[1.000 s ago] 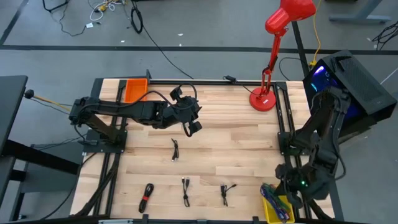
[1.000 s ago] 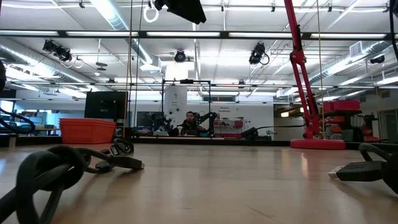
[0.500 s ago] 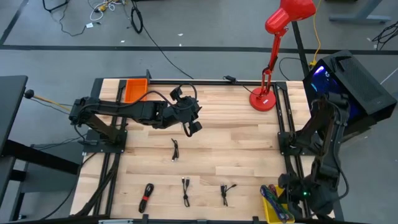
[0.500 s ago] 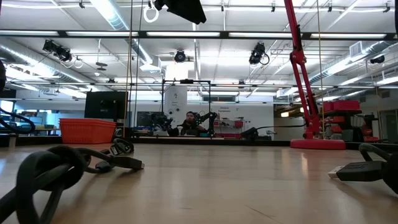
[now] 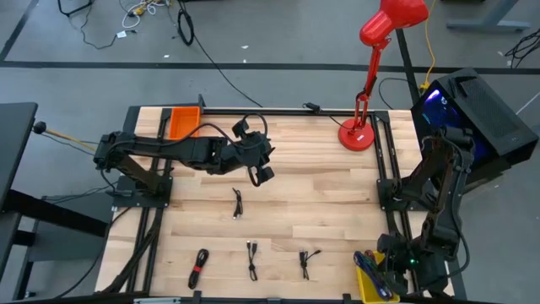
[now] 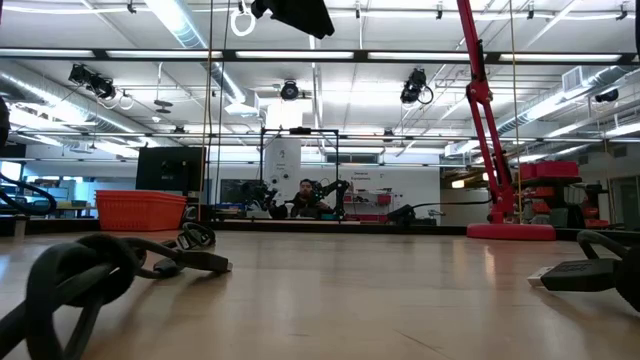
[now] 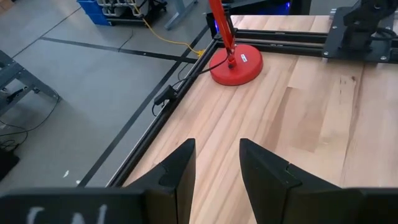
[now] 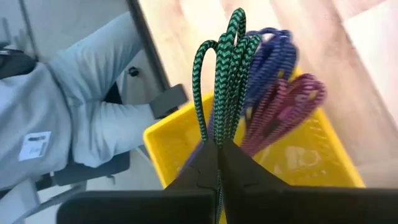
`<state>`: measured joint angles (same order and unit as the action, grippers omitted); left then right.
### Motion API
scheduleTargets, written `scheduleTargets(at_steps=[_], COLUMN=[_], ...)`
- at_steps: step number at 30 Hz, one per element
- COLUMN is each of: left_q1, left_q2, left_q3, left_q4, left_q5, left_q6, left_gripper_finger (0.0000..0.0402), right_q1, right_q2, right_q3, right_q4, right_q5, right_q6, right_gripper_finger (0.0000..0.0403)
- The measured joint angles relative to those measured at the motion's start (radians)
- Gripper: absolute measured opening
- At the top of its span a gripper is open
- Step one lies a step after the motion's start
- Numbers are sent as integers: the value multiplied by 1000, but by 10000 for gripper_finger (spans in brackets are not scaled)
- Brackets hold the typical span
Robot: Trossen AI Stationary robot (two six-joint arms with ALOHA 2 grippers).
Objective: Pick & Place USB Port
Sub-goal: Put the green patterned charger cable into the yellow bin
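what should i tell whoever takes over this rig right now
Right gripper: shut on the green braided cable, above the yellow bin at the table's near right corner; purple and pink cables already in it.
Left gripper: open, empty, hanging over mid-table.
Left to do: drop the green cable in, then four black cables on the table. An orange bin sits far left.

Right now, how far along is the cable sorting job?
Done: purple and pink cables already lie in the yellow bin. In hand: the right pincer is shut on a green braided cable above that bin. Left: four cables lie on the table; the left pincer hangs open, holding nothing, over the table.
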<state>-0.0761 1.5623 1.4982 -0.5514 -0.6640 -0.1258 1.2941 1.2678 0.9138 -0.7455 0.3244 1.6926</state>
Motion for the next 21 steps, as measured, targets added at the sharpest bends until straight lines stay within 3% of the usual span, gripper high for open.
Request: scheduleTargets(at_steps=[21], left_q1=[0], left_q2=[1], left_q3=[0], left_q4=[0], left_q5=[0], left_q6=[4], left_gripper_finger=[128], right_q1=[-3], right_q2=[13], right_q3=[0], right_q4=[29], right_q5=[59], right_q6=[-8], right_gripper_finger=[0])
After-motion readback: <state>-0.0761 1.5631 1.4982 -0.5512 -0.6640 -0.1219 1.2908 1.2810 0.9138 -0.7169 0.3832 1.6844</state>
